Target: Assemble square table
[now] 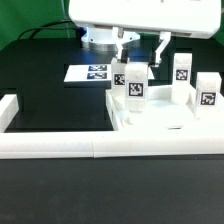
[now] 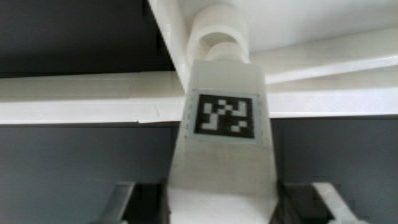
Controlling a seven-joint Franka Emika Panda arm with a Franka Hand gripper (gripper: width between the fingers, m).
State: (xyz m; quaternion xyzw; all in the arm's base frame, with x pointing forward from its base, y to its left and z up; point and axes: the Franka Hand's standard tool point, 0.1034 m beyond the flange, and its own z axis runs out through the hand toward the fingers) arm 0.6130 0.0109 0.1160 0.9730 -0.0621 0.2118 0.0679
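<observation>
White blocky tagged leg [image 2: 221, 130] in pincer [image 2: 217, 205]

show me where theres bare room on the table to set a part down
Free: the black mat between the marker board and the white border rail. Crowded: the white slab, with leg blocks standing and the pincer on one leg.

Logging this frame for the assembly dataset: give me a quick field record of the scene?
gripper: two-finger gripper, closed on the upright leg
held part: tall white tagged leg block, upright over the tabletop
tabletop: large flat white square slab, lying flat
other legs: three white tagged leg blocks, standing on the slab
marker board: flat, behind
border: long white rail in front
</observation>
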